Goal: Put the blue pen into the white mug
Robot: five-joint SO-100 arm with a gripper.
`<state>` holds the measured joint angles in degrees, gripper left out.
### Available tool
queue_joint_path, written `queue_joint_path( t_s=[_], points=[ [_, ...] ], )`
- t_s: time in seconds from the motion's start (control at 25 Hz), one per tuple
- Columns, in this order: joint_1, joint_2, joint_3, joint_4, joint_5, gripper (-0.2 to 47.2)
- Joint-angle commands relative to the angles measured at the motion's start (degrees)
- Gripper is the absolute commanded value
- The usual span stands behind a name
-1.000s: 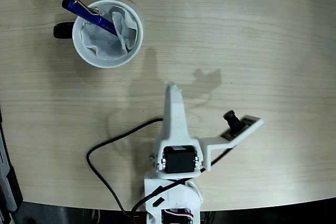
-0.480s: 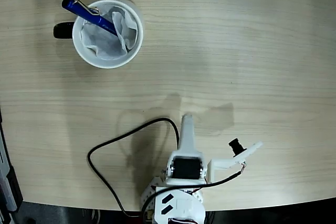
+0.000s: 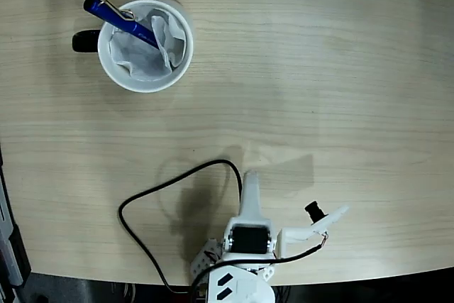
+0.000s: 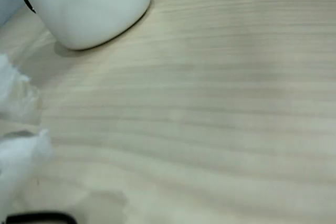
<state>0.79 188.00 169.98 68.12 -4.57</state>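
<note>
Already the pen [image 3: 120, 22] leans in the mug [image 3: 145, 45], tip down-right, clip end over the upper-left rim, well apart from the tool [image 3: 250, 179], whose jaws cannot be read.

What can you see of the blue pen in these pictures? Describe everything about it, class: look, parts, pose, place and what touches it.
The blue pen is slim, glossy and deep blue, with a silver clip near its upper end. In the fixed view it stands tilted inside the white mug, its lower end down among the crumpled white tissue and its top leaning out over the rim toward the upper left, above the mug's black handle. It rests against the rim. Nothing grips it; the gripper is far off near the arm's base. The wrist view does not show the pen.
</note>
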Motion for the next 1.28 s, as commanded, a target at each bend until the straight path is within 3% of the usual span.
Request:
queue_joint_path(
  t_s=[0.0, 1.24],
  points=[
    [1.2, 2.8, 0.2, 2.5, -0.2, 0.0],
    [1.4, 3.9, 0.5, 2.9, 0.2, 0.0]
  ],
)
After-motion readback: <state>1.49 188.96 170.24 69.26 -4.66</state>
